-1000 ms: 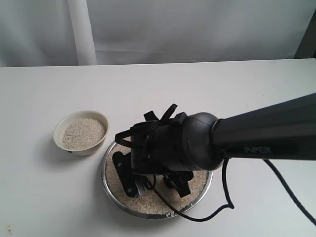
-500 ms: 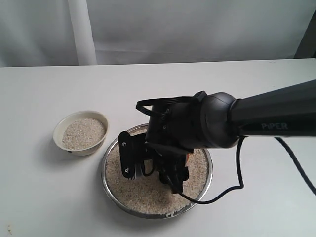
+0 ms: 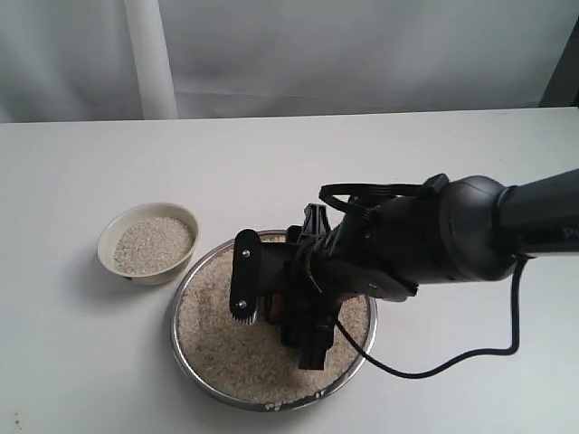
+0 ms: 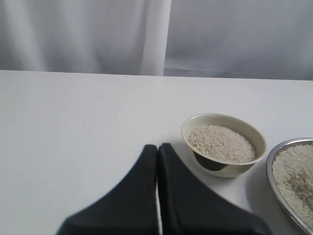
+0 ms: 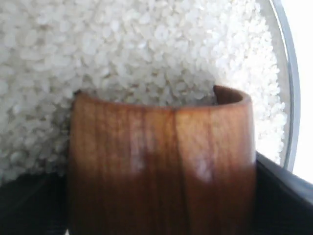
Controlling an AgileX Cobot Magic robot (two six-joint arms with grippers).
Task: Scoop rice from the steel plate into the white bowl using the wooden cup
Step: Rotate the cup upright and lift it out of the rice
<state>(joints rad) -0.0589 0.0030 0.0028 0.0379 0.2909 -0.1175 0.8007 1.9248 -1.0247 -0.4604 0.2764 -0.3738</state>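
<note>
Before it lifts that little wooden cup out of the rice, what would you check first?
1. Grip on the wooden cup by the right hand: ok, it is clamped between both fingers.
2. Cup's mouth in the rice: ok, its rim is dug into the grains on the steel plate.
3. Cup filled: cannot tell, its inside is hidden.
4. Room in the white bowl: ok, the rice in it lies below the rim.
5. Left hand out of the way: ok, it is shut and not over the bowl or the plate.
</note>
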